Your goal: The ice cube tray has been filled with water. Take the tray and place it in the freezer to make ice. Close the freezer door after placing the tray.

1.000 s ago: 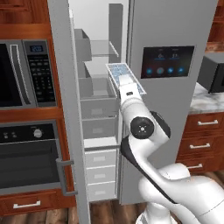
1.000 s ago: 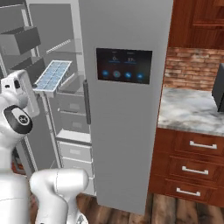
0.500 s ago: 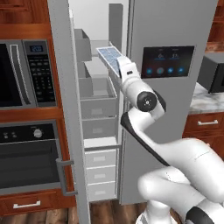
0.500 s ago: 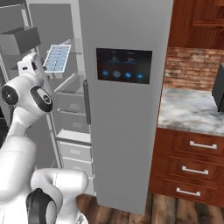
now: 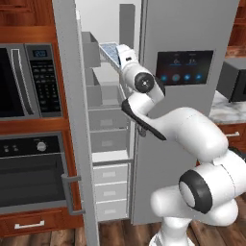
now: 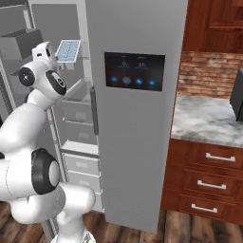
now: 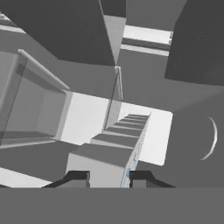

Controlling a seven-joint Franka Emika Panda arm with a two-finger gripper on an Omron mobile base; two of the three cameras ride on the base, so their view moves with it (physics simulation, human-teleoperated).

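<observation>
Ice cube tray [image 5: 109, 50] now higher (tool [image 7: 109, 178] clamped), inside freezer [image 5: 108, 110].

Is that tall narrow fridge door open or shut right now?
Open. The freezer door stands swung out to the left, showing the freezer with its white shelves and drawers, and the tray held up inside.

Reddish wood cabinetry [image 5: 29, 19] frames the kitchen. At nine o'clock in the left base view sits a black microwave [image 5: 26, 79], with the black built-in oven [image 5: 31, 170] right under it. Over in the right base view, a red brick wall [image 6: 209, 73] rises at three o'clock above a grey marble bench [image 6: 204, 121], three wooden drawers [image 6: 211, 182] stacked below. Dark wood floor [image 6: 166, 230] runs along six o'clock.
</observation>
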